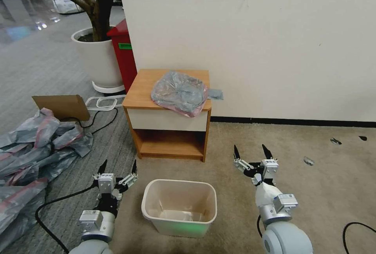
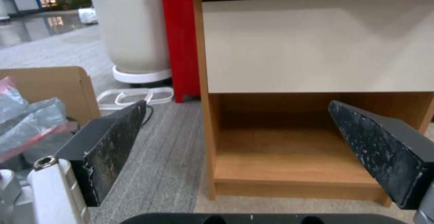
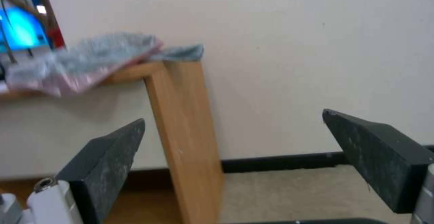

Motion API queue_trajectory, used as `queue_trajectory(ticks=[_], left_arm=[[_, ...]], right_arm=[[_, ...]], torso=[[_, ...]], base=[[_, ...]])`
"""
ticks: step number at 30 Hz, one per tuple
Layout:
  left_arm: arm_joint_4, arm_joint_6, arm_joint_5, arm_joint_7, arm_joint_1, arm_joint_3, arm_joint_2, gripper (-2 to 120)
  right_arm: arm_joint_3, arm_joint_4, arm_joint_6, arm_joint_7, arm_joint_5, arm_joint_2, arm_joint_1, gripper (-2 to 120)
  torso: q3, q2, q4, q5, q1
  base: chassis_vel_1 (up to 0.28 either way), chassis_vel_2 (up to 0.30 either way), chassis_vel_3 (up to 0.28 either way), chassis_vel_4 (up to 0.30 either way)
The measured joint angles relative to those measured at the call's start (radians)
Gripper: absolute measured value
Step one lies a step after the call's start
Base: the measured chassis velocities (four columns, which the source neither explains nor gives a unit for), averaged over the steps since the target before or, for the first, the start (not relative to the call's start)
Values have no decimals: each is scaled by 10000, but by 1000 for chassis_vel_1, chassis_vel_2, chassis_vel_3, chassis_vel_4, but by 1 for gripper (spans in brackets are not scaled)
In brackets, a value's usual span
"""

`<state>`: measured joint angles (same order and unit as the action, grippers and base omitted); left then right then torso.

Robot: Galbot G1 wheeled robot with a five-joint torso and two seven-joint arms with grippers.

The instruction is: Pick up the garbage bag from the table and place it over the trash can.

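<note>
The garbage bag [image 1: 181,92], crinkled grey plastic with a pink rim, lies flat on top of the table [image 1: 145,87], its front edge hanging a little over the white drawer front. The right wrist view catches the garbage bag [image 3: 86,62] draped over the table [image 3: 185,122] corner. The cream trash can [image 1: 179,206] stands on the carpet in front of the table, between my arms. My left gripper [image 1: 119,165] is open, low, left of the can. My right gripper [image 1: 252,151] is open, right of the can, below table height. Both hold nothing.
A heap of grey-pink bags [image 1: 31,156] and a cardboard piece [image 1: 62,106] lie on the floor at left, with a black cable [image 1: 58,201]. A red bin [image 1: 124,54] and white plant pot [image 1: 98,60] stand behind the table. A wall [image 1: 274,42] backs it.
</note>
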<state>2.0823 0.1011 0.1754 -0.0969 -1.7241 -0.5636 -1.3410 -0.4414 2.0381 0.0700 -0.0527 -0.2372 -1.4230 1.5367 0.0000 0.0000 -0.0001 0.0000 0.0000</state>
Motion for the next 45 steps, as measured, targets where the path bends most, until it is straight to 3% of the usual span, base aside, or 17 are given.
queue_trajectory(ticks=[1, 5, 13, 14, 23, 32, 45], left_arm=[[0, 0, 0, 0, 0, 0, 0, 100], [-41, 171, -40, 1, -55, 59, 20, 100], [-18, 271, -147, -4, -150, 78, 145, 100], [13, 317, -311, -13, -213, -10, 173, 100], [89, 447, -698, -29, -532, -147, -17, 100], [108, 452, -1017, -67, -631, -217, -176, 100], [137, 519, -1263, -118, -788, -203, -459, 100]], right_arm=[[0, 0, 0, 0, 0, 0, 0, 100], [580, -357, -324, -285, -2279, 238, -1021, 100], [1596, -1276, -385, -636, -4233, 447, -2691, 100], [1870, -1507, -387, -898, -5072, 445, -3284, 100], [2225, -3127, -670, -2008, -7843, 249, -5645, 100], [2475, -5471, -405, -1941, -8344, -88, -7242, 99], [2518, -6252, -254, -1616, -8675, -222, -7994, 99]], torso=[[0, 0, 0, 0, 0], [0, 0, 1, 0, 0], [0, 0, 1, 1, 0], [0, 0, 1, 0, 0], [0, 0, 1, -1, 0], [1, -1, 1, 1, 0], [0, -1, 1, 0, 0]], base=[[0, 0, 0, 0], [0, 0, 0, 0], [0, 0, 0, 0], [0, 0, 0, 0], [0, 0, 0, 0], [0, 0, 0, 0], [0, 0, 0, 0]])
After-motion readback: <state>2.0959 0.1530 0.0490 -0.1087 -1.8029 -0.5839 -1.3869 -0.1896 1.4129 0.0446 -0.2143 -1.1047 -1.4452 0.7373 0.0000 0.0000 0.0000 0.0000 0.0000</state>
